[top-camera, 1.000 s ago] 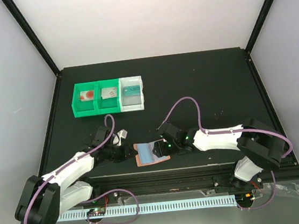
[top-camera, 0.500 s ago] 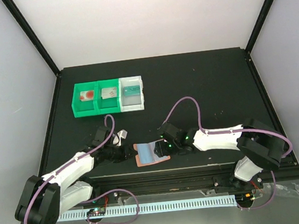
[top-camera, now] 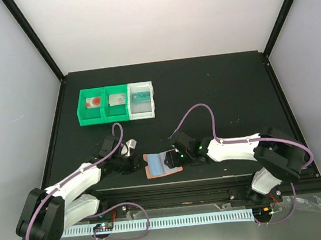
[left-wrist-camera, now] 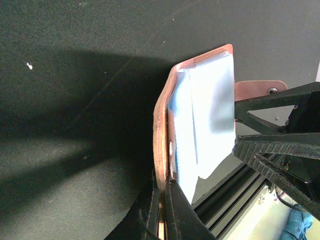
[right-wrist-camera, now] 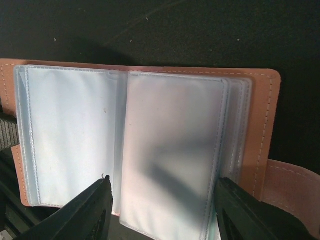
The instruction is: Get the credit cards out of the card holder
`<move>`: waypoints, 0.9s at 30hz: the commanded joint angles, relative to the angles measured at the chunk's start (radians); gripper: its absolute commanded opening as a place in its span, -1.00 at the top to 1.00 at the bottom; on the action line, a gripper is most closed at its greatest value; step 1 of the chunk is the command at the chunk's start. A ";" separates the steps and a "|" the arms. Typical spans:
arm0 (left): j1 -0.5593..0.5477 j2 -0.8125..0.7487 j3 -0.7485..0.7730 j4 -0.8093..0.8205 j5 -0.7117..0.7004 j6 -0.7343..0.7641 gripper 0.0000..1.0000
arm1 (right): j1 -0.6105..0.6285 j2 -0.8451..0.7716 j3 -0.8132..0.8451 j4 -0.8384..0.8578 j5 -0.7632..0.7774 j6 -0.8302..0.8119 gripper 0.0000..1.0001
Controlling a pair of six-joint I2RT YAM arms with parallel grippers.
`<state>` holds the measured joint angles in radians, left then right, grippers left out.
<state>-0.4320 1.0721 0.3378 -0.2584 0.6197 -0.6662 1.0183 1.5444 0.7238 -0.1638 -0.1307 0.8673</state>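
Top: card holder (top-camera: 161,164) lies open on desk (top-camera: 221,90) at the front edge, btwn both arms. Credit cards (top-camera: 93,102) sit one per bin in the 3 bins (top-camera: 99,118), far left.
L wrist: L jaws clamped on holder's pink edge.
R wrist: R jaws apart, straddling the right sleeves (right-wrist-camera: 172,150). Visible sleeves look empty. Prob nearly done, rear sleeves unchecked.

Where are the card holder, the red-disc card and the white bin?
card holder (right-wrist-camera: 170,150), right wrist view, right clear sleeve
red-disc card (top-camera: 94,102), top external view, red disc
white bin (top-camera: 143,112), top external view, near wall
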 commanded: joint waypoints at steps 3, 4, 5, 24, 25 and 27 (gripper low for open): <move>-0.002 -0.019 0.001 -0.011 -0.010 0.004 0.92 | -0.004 0.015 0.001 0.034 -0.022 -0.018 -0.11; -0.002 -0.018 0.001 -0.010 -0.010 0.004 0.92 | -0.004 0.013 0.000 0.035 -0.022 -0.019 -0.10; -0.002 -0.018 0.001 -0.010 -0.009 0.004 0.92 | -0.005 0.012 0.001 0.034 -0.022 -0.019 -0.09; -0.002 -0.020 0.000 -0.011 -0.010 0.003 0.92 | -0.004 -0.042 -0.006 0.066 -0.039 -0.020 -0.09; -0.002 -0.020 -0.001 -0.011 -0.010 0.003 0.92 | -0.004 -0.049 -0.015 0.077 -0.040 -0.019 -0.09; -0.003 -0.020 -0.002 -0.010 -0.010 0.004 0.92 | -0.004 -0.057 -0.020 0.095 -0.050 -0.017 -0.09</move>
<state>-0.4320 1.0657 0.3378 -0.2626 0.6167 -0.6662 1.0183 1.5269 0.7197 -0.1341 -0.1612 0.8539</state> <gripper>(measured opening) 0.041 0.547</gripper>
